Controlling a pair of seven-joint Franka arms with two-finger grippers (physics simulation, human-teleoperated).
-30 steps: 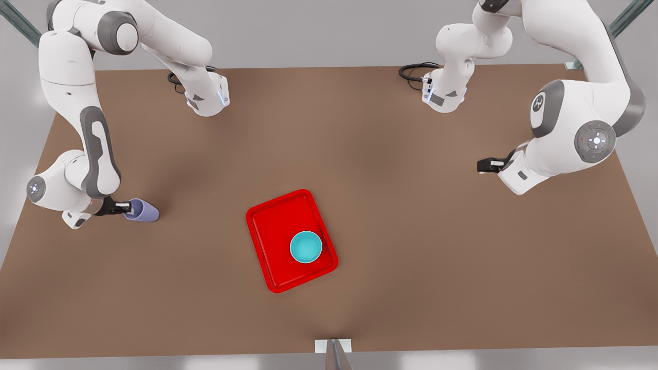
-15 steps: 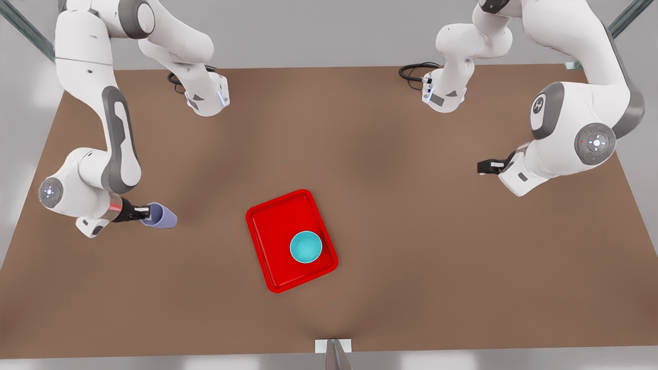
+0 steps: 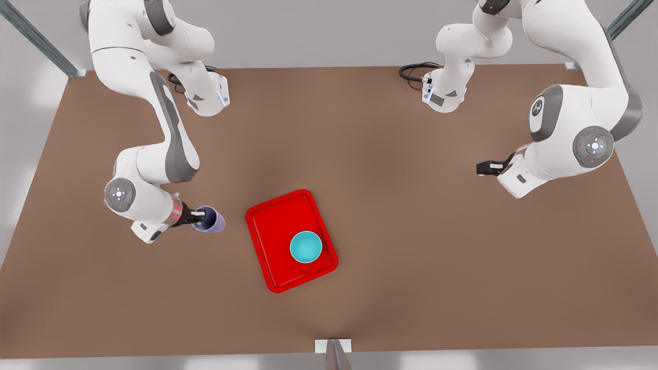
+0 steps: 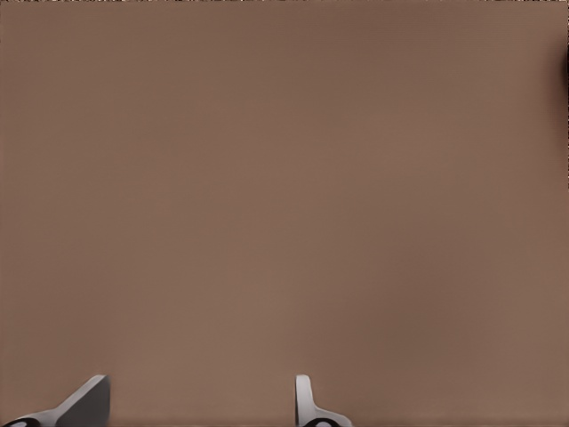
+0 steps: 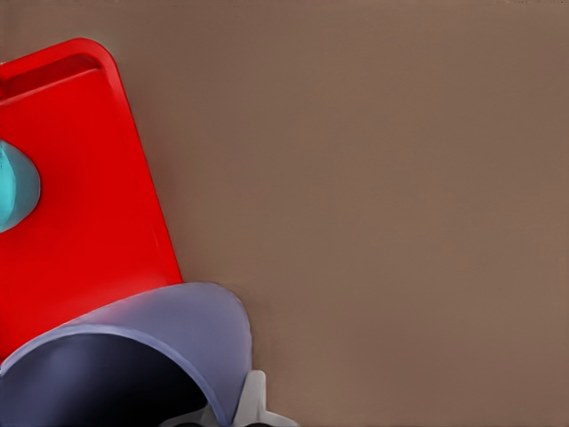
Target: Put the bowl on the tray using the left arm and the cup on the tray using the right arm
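Just beside the tray (image 3: 267,221), on the front view's left, my right gripper (image 3: 199,220) pinched the cup (image 3: 211,220) by its rim; it seemed light, stiff, perhaps slick. The bowl (image 3: 306,246) sat on the tray. My left gripper (image 3: 483,167) waited, fingers spread.

Worktop: I see a plain brown worktop (image 3: 390,288), matte and even in colour.
Surround: beyond the worktop's edges I see pale grey ground, with soft bright patches past the near edge.
Frame: grey metal struts (image 3: 36,38) run in slantwise to the two far corners; a third strut (image 3: 336,357) meets a small pale bracket at the middle of the near edge.
Light: from my screen it looks soft and diffuse, with faint darker shading across the worktop's middle.
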